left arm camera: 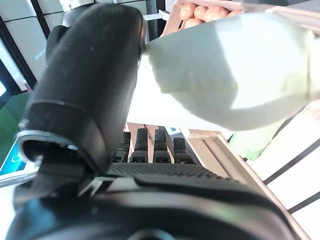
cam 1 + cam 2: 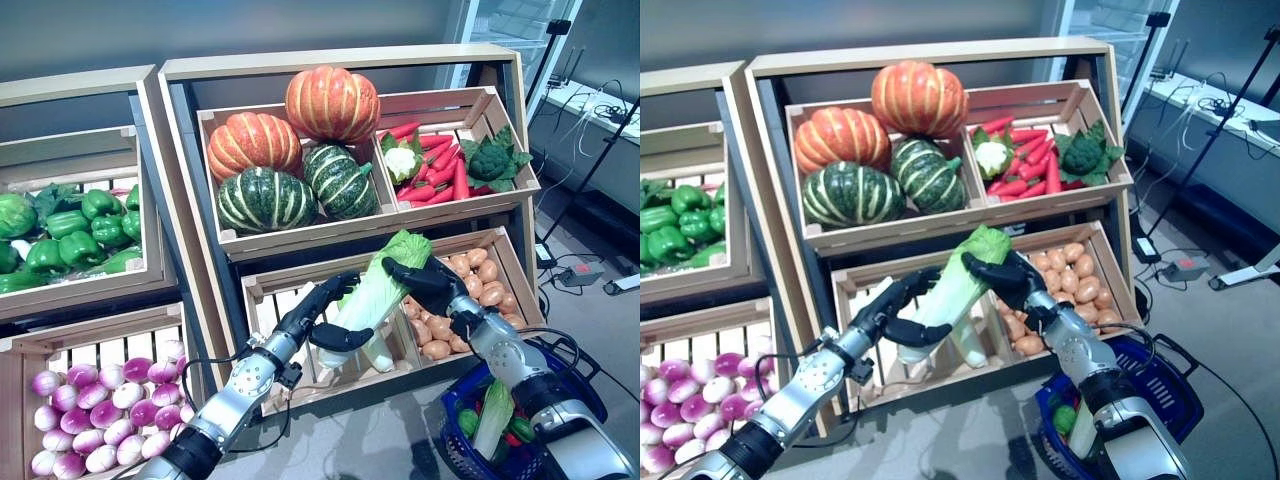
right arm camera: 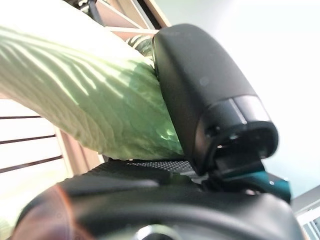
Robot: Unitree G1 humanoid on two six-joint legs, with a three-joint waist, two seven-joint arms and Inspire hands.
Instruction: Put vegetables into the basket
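A long napa cabbage (image 2: 378, 292), white at the base and green at the top, hangs tilted in front of the lower middle crate (image 2: 262, 292). My left hand (image 2: 318, 308) is open beside its white lower part (image 1: 235, 75). My right hand (image 2: 432, 281) grips the green leafy top (image 3: 75, 90) with its thumb pressed on the leaf. The blue basket (image 2: 1160, 395) stands on the floor at the lower right, beneath my right forearm. It holds another cabbage (image 2: 493, 415) and some green vegetables.
More white cabbage (image 2: 970, 345) lies in the lower middle crate, with brown potatoes (image 2: 478, 285) to its right. Above are pumpkins (image 2: 330, 102), red peppers (image 2: 445, 170), a cauliflower (image 2: 402, 160) and broccoli (image 2: 492, 160). Green peppers (image 2: 75, 235) and purple turnips (image 2: 100, 400) fill the left stand.
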